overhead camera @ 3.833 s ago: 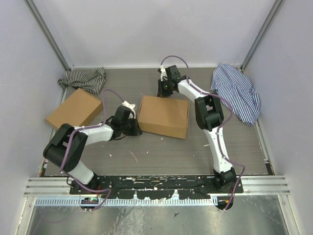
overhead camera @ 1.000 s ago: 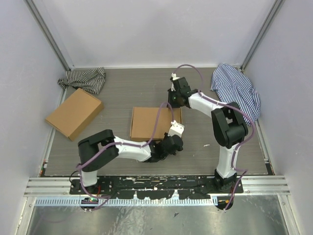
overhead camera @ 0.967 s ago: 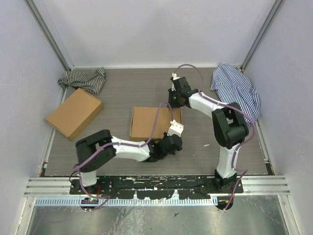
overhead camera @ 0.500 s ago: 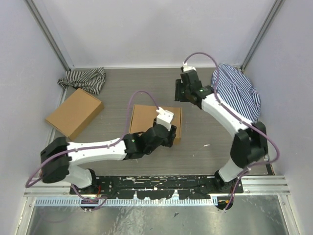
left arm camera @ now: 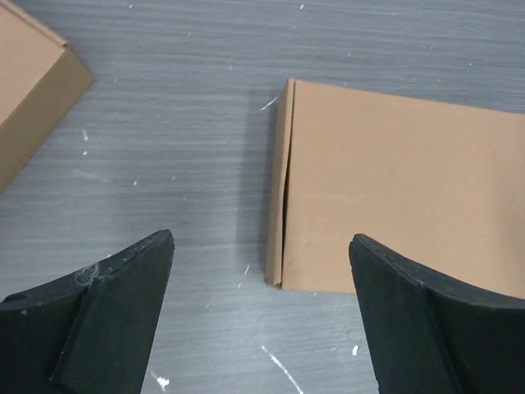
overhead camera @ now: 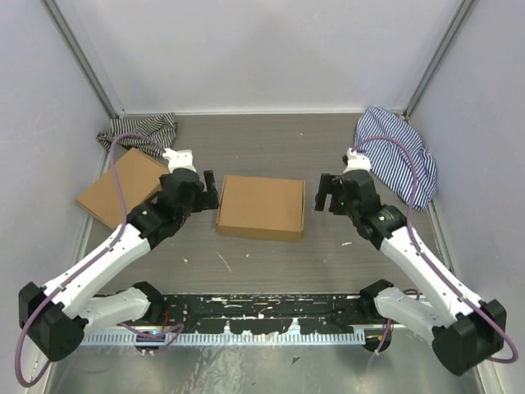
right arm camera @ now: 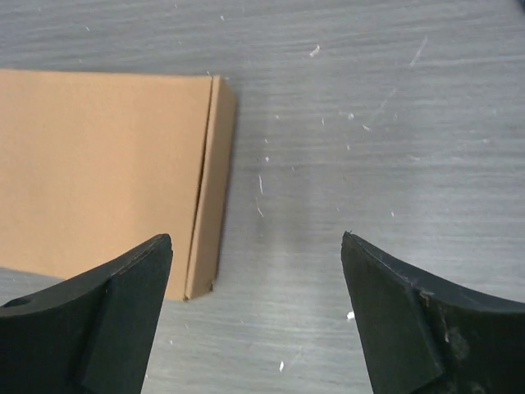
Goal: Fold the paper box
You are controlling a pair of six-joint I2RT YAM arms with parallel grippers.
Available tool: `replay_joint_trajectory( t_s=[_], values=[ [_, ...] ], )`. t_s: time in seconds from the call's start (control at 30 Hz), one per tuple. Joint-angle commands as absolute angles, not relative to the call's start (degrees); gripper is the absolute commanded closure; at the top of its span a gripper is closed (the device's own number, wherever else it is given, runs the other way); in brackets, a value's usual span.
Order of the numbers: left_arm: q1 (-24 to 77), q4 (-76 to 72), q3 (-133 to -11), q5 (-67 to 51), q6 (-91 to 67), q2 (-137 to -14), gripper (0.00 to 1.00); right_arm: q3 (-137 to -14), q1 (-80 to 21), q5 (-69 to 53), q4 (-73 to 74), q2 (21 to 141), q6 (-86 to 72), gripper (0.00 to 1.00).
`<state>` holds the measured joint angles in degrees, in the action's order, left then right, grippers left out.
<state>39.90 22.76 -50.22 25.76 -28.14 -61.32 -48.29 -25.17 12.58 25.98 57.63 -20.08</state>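
The paper box (overhead camera: 261,207) lies shut and flat in the middle of the grey table, a plain brown lidded rectangle. My left gripper (overhead camera: 208,190) hovers just off its left edge, open and holding nothing. In the left wrist view the box (left arm camera: 402,189) shows its left side wall and near corner ahead of the open gripper (left arm camera: 261,238). My right gripper (overhead camera: 326,193) stands a little to the right of the box, open and holding nothing too. The right wrist view has the box (right arm camera: 98,172) at the left, beyond the wide gripper (right arm camera: 256,238).
A second brown cardboard box (overhead camera: 123,189) lies at the left, its corner also visible in the left wrist view (left arm camera: 29,98). A black-striped cloth (overhead camera: 139,131) sits in the back left corner, a blue-striped cloth (overhead camera: 398,156) at the back right. Walls close three sides.
Both arms have drawn back from the box: the left from its near edge round to its left side, the right from its far edge to its right side. Both grippers have opened.
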Motion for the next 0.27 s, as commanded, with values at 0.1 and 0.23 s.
replay_joint_trajectory(
  t_s=[0.1, 0.23],
  values=[
    [37.49, 36.51, -53.16, 19.60, -27.18, -56.50, 0.01, -44.82, -25.24, 14.62, 24.00, 49.31, -22.65, 0.11],
    [37.53, 41.52, -54.99, 16.87, -25.77, -56.20, 0.02, -45.13, -25.23, 17.38, 24.70, 50.20, -24.05, 0.12]
  ],
)
